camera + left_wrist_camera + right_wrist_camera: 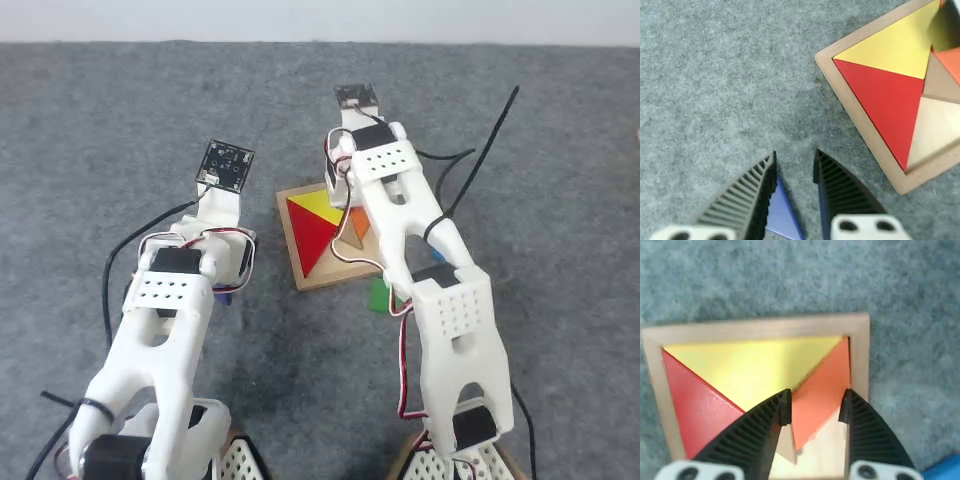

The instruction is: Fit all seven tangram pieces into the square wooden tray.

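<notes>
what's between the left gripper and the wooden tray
Bare grey carpet, as the left wrist view shows. The left gripper has a blue piece between its open fingers, and nothing lies from there to the tray.

Just a desk (110, 120) covered in grey carpet-like fabric (kinda fuzzy), plus a pale strip (300, 20) past its far edge.

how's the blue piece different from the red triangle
The red triangle lies seated in the wooden tray; the blue piece lies on the grey carpet outside it. The red triangle has no gripper around it; the blue piece sits between the left gripper's open fingers, partly hidden. Both are flat coloured pieces with a sharp corner.
</notes>
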